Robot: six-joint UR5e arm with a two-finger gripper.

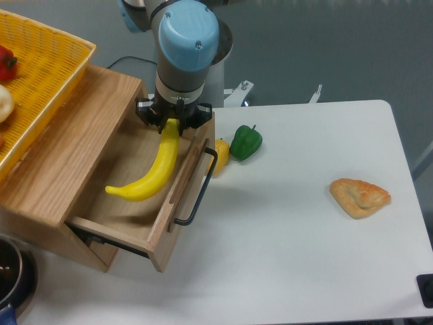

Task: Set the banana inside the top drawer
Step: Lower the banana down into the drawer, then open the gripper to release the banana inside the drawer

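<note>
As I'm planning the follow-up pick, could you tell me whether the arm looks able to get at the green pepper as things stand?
Probably not yet: the gripper is shut on the banana over the top drawer. The green pepper itself lies uncovered on the table.

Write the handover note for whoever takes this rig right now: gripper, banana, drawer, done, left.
Gripper: shut on the banana, holding it by its upper end.
Banana: hanging over the open top drawer, its lower tip toward the drawer's left side; it casts a shadow on the drawer floor, so it looks not yet set down.
Top drawer: pulled out, nothing else visible inside.
Done: banana picked up and brought above the drawer.
Left: lower it, open the gripper, lift the arm clear.
Nearby: a green pepper and a small yellow fruit sit on the table just right of the drawer front.
</note>
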